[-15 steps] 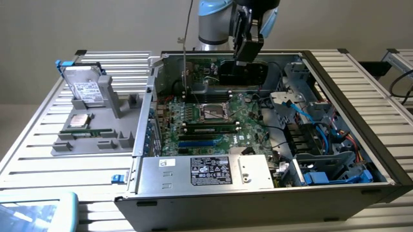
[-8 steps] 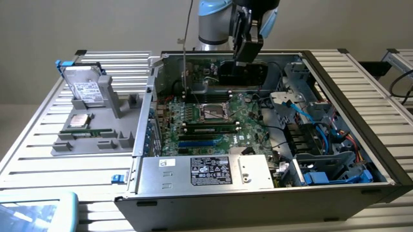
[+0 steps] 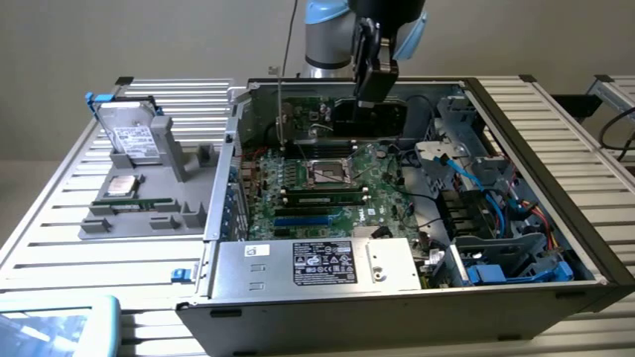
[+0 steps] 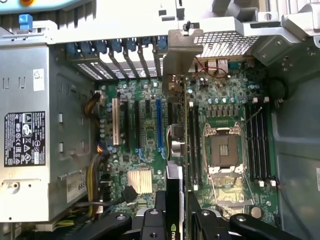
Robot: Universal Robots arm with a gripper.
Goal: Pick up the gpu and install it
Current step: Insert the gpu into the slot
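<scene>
My claw (image 4: 175, 221) is clenched on the gpu (image 4: 176, 105), gripping the card by one end so that it hangs edge-on beneath me, with its metal bracket toward the slotted rear wall of the case (image 3: 397, 320). Under the card lies the motherboard (image 4: 145, 130). The CPU socket (image 4: 225, 150) sits to one side of the card and the blue slot (image 4: 159, 125) just to the other. Farther off on that side is the power supply (image 4: 30, 100). Outside the case, well away from my claw, a hard drive stands in a grey holder on the counter (image 3: 59, 223).
</scene>
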